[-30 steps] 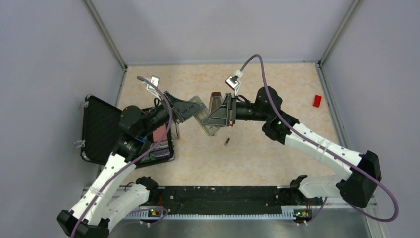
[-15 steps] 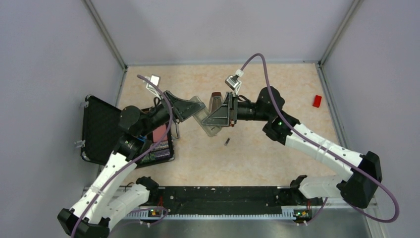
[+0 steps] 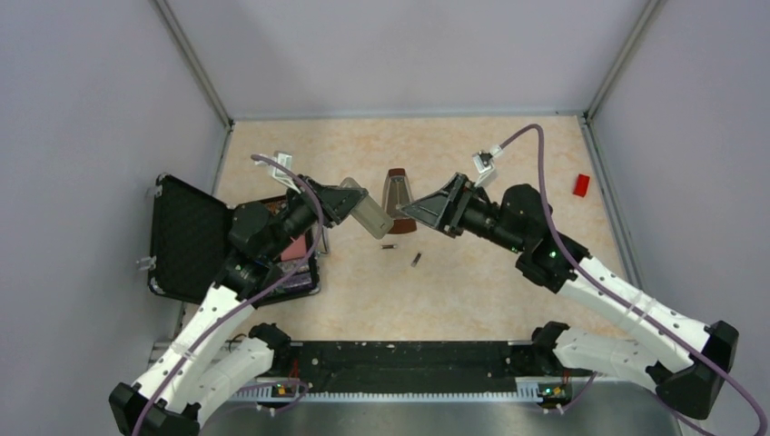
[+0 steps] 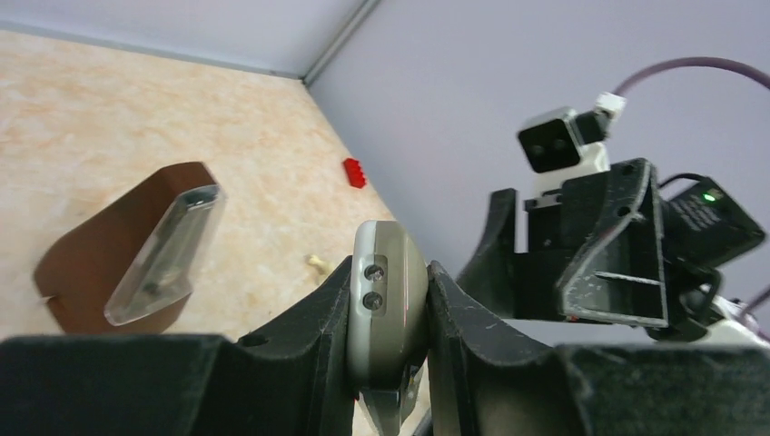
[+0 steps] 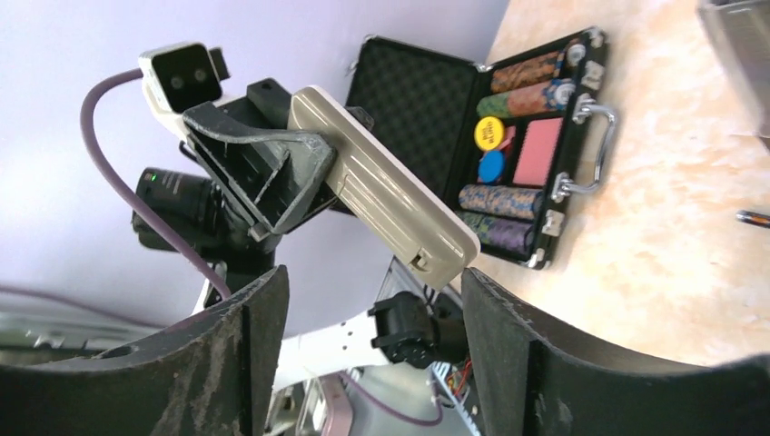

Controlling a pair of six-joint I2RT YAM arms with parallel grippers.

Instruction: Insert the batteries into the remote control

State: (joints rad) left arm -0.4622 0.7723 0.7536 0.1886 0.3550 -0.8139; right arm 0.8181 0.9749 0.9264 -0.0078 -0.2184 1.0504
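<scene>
Your left jaws are clenched on the remote control (image 5: 381,191): in the left wrist view the left gripper (image 4: 389,300) has both fingers pressed flat against the handset's long sides, and its narrow end with two small round dots points up at that camera. Your right jaws are released and hold nothing; the right gripper (image 3: 410,211) hovers just right of the remote's free end, apart from it, and in the right wrist view its two fingers (image 5: 245,363) stand wide with the remote framed between them, farther off. From there you see the remote's pale grey-beige back with a ribbed panel; whether that panel is a fitted cover, you cannot tell. The remote is up off the table (image 3: 508,163), tilted, near the middle of the workspace. Neither cell is loaded: the first battery (image 3: 389,246) lies on the tabletop just below the remote's free end, and the second battery (image 3: 416,260) lies a little to its right and nearer the arm bases, the two apart from each other and from both grippers. The brown metronome (image 3: 397,189) stands just behind the gap between the grippers. At your left the black case (image 3: 186,238) lies open with poker chips (image 5: 508,195) in its tray, and a small red block (image 3: 581,185) sits near the right wall.
</scene>
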